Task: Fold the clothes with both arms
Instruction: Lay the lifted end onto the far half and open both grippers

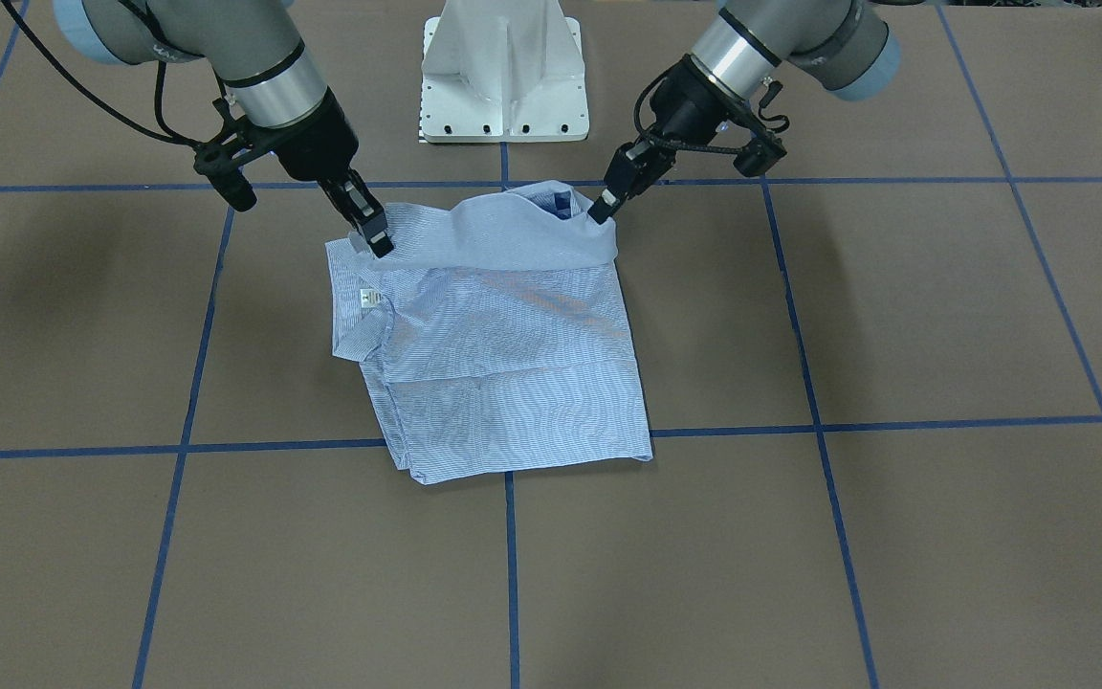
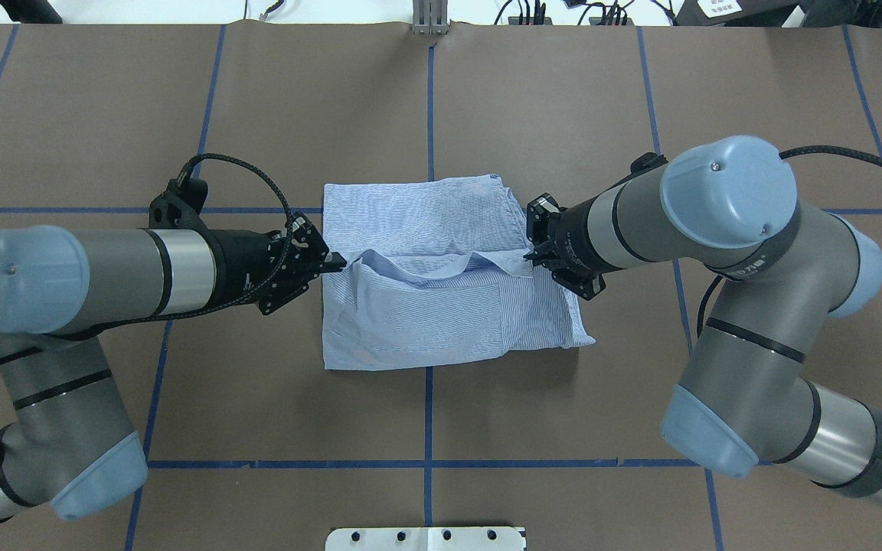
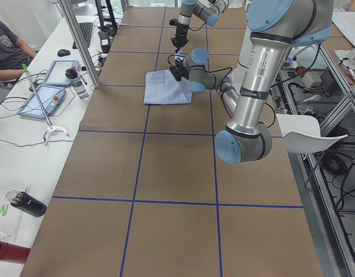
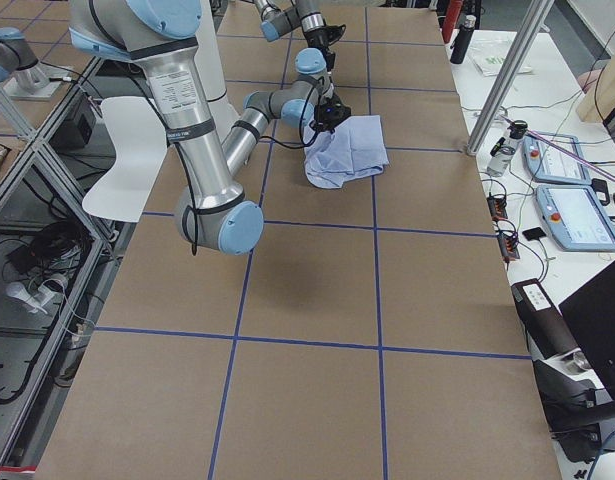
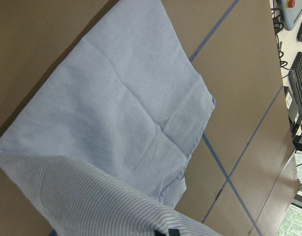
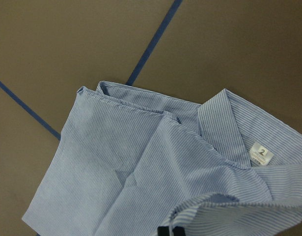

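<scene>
The striped blue shirt (image 1: 503, 354) lies folded near the middle of the brown table (image 1: 943, 316), over a blue tape line (image 1: 819, 422), its white label (image 1: 370, 298) toward the robot's right. The left gripper (image 1: 604, 206) and the right gripper (image 1: 377, 237) each pinch the shirt edge nearest the white pedestal base (image 1: 503, 72) and hold it raised; this flap (image 1: 513, 239) hides the cloth under it.

shirt (image 1: 503, 364): light blue, white-striped, partly folded, label (image 1: 370, 298) up, lying just before pedestal base (image 1: 503, 67) | left gripper (image 1: 605, 208) and right gripper (image 1: 378, 239): each pinching shirt's raised base-side edge
</scene>
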Motion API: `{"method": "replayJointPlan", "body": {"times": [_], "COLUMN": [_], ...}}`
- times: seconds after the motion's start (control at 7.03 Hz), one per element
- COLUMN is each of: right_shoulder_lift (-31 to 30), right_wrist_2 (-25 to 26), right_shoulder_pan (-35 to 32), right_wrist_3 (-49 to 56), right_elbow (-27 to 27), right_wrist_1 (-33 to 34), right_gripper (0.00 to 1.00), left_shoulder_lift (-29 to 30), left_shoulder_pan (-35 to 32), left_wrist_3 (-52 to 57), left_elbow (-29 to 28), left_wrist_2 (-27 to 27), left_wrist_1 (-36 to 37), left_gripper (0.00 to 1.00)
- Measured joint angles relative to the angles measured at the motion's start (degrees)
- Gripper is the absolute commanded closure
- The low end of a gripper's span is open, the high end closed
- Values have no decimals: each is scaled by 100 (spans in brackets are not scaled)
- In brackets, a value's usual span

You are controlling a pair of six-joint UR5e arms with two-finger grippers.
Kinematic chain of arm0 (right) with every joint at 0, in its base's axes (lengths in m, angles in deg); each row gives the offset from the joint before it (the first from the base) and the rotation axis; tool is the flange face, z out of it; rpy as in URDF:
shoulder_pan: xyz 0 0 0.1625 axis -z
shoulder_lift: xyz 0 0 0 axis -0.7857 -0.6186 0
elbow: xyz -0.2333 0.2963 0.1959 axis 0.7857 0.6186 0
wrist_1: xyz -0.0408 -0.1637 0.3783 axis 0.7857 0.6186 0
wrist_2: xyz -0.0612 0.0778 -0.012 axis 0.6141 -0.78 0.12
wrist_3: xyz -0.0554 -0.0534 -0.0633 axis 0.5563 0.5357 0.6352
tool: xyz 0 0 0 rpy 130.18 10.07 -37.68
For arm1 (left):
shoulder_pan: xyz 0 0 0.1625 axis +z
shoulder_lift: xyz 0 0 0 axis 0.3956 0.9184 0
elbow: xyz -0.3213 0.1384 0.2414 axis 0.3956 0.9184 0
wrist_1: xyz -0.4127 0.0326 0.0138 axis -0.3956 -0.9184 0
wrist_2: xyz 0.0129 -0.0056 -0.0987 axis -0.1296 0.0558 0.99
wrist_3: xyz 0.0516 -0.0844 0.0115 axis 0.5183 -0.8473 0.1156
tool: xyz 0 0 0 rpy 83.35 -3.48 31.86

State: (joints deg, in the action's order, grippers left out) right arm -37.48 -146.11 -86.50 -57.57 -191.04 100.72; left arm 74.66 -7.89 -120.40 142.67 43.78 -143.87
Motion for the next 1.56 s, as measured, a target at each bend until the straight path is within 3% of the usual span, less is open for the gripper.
{"method": "replayJointPlan", "body": {"times": [0.85, 1.0, 1.14, 1.28, 1.42, 1.56], "right_shoulder_lift": [1103, 1288, 1427, 1532, 1744, 2086], "right_wrist_2": [-150, -242, -330, -390, -451, -526], "right_shoulder_pan": [-410, -523, -632, -733, -841, -986], "right_wrist_3": [958, 1172, 1349, 1497, 1699, 1969], "right_elbow": [1900, 2247, 2645, 3156, 3746, 4328], "right_wrist_1": [-27, -66, -281, -717, -1090, -1253], "right_gripper": [100, 83, 54, 1, 0, 0], "left_shoulder_lift": [910, 1067, 1281, 1507, 1757, 2036], "left_shoulder_pan": [-603, -667, -725, -797, -915, -1070], "left_wrist_3": [658, 778, 882, 1034, 1289, 1573], "left_elbow": [-1590, -1879, -2292, -2839, -3447, -4011], "left_wrist_2": [19, 17, 14, 8, 2, 0], "left_wrist_1": [-67, -82, -190, -450, -715, -873], "left_gripper": [100, 100, 100, 53, 38, 38]}}
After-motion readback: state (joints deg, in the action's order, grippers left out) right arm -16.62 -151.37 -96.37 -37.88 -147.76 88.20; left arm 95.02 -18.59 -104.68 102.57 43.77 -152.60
